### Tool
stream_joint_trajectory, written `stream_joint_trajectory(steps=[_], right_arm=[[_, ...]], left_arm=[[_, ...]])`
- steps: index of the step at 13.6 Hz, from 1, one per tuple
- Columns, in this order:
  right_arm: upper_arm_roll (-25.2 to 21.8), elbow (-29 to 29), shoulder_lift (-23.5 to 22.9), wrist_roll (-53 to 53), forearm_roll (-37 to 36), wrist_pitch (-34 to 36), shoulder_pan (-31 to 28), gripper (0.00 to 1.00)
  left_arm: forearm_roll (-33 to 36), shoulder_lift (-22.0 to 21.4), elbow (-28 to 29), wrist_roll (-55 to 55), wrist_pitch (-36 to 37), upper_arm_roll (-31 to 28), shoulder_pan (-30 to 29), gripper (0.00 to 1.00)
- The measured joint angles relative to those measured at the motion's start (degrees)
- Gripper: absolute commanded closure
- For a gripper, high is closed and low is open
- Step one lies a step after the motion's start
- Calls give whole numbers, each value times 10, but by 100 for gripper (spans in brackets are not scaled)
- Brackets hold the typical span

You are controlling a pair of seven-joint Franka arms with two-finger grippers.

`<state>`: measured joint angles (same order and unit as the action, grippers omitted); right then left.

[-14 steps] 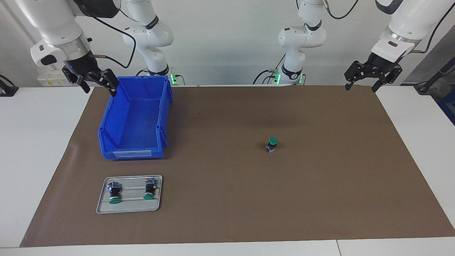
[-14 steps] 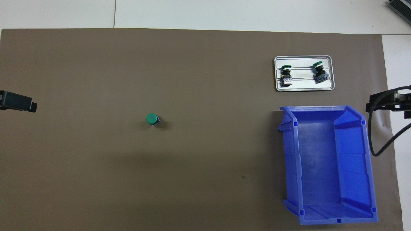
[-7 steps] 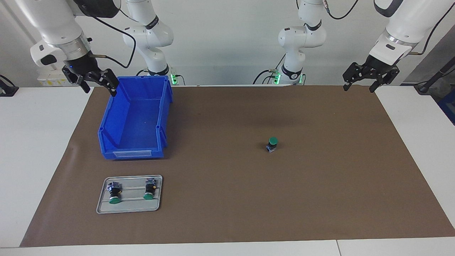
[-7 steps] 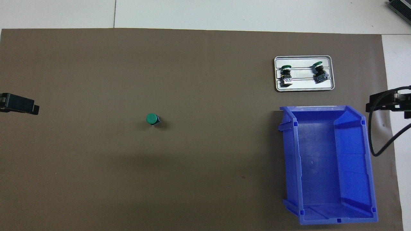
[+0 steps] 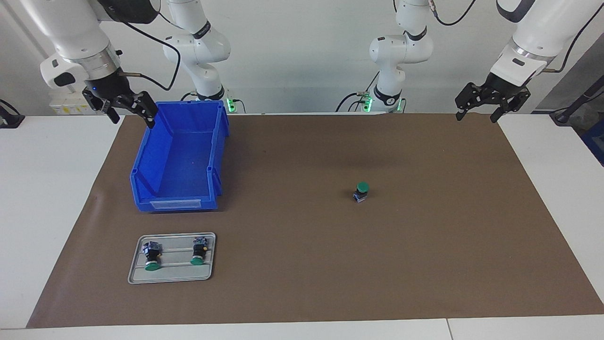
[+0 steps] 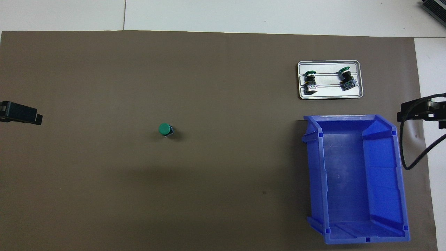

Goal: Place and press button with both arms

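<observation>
One button [image 5: 361,191] [image 6: 164,129] stands upright on the brown mat, green cap up, toward the left arm's end of the table. Two more buttons [image 5: 152,257] [image 5: 199,252] lie on their sides on a grey tray [image 5: 172,277] [image 6: 329,94]. My left gripper [image 5: 476,116] [image 6: 21,113] hangs open and empty over the middle of the mat's edge at the left arm's end. Just as empty, my right gripper [image 5: 133,120] [image 6: 421,111] stands open in the air beside the blue bin's tray-end corner. Both are well away from every button.
A blue open bin [image 5: 174,204] [image 6: 315,174] with nothing in it sits on the mat at the right arm's end, nearer to the robots than the tray. The brown mat [image 5: 302,264] covers most of the white table.
The left gripper shifted very slightly, then stopped. The right arm, the buttons, the tray and the bin stayed put.
</observation>
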<state>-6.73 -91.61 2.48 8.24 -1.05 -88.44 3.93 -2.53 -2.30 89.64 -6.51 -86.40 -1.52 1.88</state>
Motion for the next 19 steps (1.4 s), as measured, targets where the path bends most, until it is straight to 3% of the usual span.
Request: stream_joint_trajectory(steps=[3,7,10,13,19], right_arm=[[3,-3,-4,34,2,-34,29,0],[8,-5,-48,157,9,-99,152,0],[11,29,-135,248,24,-178,250,0],[12,52,-237,285,40,-329,342,0],[16,93,-392,291,40,-520,439,0]], left_arm=[[0,0,0,0,0,0,0,0],[0,0,0,0,0,0,0,0],[0,0,0,0,1,0,0,0],[0,0,0,0,1,0,0,0],[0,0,0,0,1,0,0,0]])
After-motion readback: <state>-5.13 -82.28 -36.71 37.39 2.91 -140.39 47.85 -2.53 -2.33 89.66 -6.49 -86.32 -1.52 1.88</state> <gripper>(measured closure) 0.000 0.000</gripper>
